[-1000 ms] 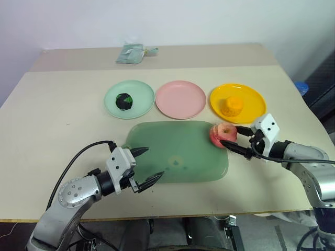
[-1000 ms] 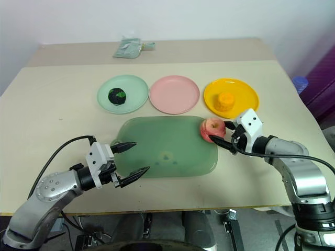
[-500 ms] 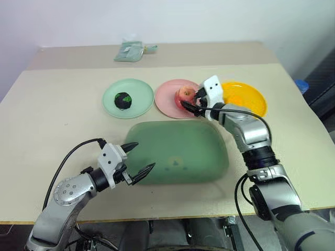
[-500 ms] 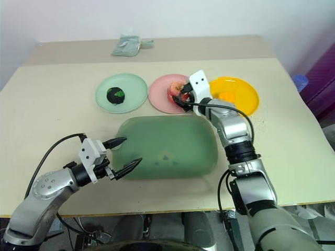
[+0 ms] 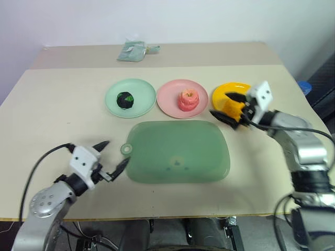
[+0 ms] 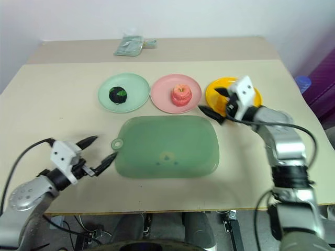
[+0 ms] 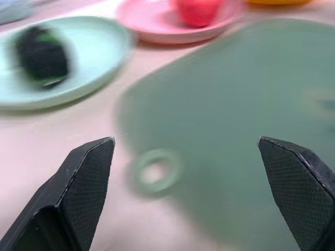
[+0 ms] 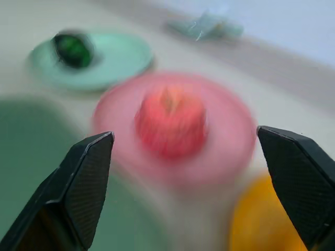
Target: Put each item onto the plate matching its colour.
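Setting: pale beige bench (image 5: 63, 115) against a plain white wall, with a small pale green packet (image 5: 135, 51) at its far edge.
Plates: mint green plate (image 5: 141, 99), pink plate (image 5: 168, 99) and yellow plate (image 5: 235, 88) sit in a row on the far side of both pincers.
Board: translucent green board (image 5: 178, 151) lies between the two pincers, nearer than the plates; its ring tab (image 7: 156, 171) sits just ahead of the left pincer's fingers.
Right pincer: right pincer (image 5: 226, 106) hangs over the near edge of the yellow plate, jaws spread wide and holding nothing.
Left pincer: left pincer (image 5: 111, 155) hovers low beside the board's ring-tab corner, jaws spread wide, nothing between them.
Apple: pink-red apple (image 5: 187, 98) stands upright on the pink plate, straight ahead of the right pincer and clear of its fingers.
Orange fruit: squat orange fruit (image 5: 229, 104) rests on the yellow plate, right at the right pincer and partly hidden by it.
Green ball: dark green-black ball (image 5: 124, 99) lies on the mint green plate, ahead of the left pincer and well apart from it.
Step in hand: judging by the layout, the apple's placement is done and the right pincer stands free of it.
Next move: every item appears matched to its plate, so nothing seems left to pick; the arms need only draw away without nudging the yellow plate or the board.
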